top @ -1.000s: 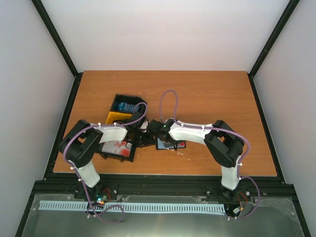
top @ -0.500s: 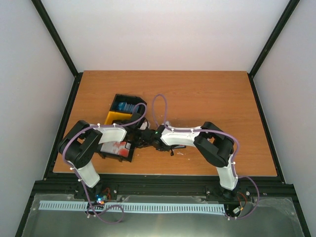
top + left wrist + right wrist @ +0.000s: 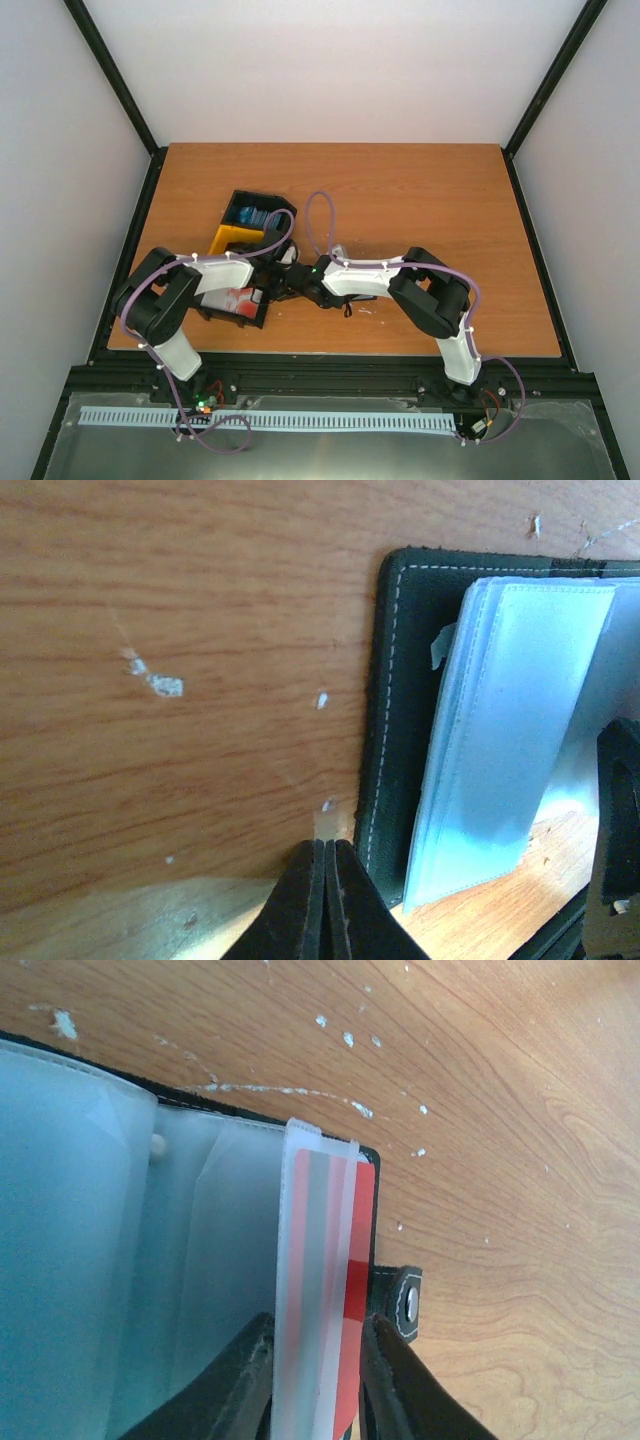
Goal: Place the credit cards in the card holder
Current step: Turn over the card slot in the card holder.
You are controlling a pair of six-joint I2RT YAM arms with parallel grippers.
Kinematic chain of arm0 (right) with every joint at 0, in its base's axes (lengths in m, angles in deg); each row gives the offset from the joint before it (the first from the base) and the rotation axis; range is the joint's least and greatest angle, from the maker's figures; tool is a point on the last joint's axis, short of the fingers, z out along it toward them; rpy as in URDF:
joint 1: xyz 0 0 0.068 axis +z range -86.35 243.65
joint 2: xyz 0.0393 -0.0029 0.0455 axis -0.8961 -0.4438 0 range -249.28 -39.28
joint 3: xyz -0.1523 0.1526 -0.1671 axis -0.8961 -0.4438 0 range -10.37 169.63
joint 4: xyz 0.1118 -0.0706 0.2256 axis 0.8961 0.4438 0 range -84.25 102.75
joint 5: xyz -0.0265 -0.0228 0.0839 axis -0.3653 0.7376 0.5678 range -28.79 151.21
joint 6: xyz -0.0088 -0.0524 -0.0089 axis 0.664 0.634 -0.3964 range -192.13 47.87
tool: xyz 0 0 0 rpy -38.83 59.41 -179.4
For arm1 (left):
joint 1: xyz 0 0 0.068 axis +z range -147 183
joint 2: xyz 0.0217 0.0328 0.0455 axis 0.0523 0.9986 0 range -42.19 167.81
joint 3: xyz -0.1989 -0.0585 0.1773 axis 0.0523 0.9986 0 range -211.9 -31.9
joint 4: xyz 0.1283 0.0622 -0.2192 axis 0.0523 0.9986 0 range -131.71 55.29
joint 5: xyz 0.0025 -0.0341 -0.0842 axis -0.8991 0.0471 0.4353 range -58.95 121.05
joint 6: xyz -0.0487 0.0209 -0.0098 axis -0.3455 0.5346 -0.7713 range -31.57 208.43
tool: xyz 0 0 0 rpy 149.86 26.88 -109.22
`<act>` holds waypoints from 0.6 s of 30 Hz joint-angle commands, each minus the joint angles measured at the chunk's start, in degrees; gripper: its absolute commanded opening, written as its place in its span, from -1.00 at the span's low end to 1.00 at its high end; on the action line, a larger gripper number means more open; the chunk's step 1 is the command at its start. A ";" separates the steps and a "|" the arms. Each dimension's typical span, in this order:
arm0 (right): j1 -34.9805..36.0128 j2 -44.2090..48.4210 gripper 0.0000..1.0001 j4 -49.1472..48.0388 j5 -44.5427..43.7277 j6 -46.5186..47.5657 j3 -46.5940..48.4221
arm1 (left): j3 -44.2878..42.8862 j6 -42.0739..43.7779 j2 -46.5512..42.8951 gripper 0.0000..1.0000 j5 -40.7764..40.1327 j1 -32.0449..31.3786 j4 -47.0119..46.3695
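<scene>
Fingers [image 3: 240, 1380] of right gripper [image 3: 318, 1380] pinch credit card [image 3: 335, 1220] — over open card holder [image 3: 398, 1295].

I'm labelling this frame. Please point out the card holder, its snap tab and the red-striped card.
card holder [image 3: 385, 730]: left wrist view, black stitched edge.
snap tab [image 3: 408, 1303]: right wrist view, its metal stud.
red-striped card [image 3: 325, 1280]: right wrist view, middle grey stripe.

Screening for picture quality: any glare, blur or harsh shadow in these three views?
Top external: even light, soft detail. Left wrist: the clear sleeves of the card holder wash out pale blue; the shut left end effector is a dark silhouette. Right wrist: the credit card close to the lens is blurred, the wooden table sharp.
</scene>
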 commanded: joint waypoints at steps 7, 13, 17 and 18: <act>0.92 -1.61 -0.94 -1.02 -2.09 -0.70 0.33 | 1.03 -1.44 -1.31 -0.99 -4.36 1.11 6.15; 1.36 -0.65 -0.94 -0.67 -0.46 0.26 2.36 | 1.12 -1.53 -0.67 -0.99 -3.64 1.22 5.28; 1.62 -0.19 -0.94 0.43 0.98 0.32 4.84 | 1.08 -1.58 0.12 -0.99 -2.76 1.29 4.57; 1.73 -0.32 -0.94 1.09 0.91 0.19 5.66 | 1.16 -1.63 0.28 -0.99 -2.61 1.30 4.34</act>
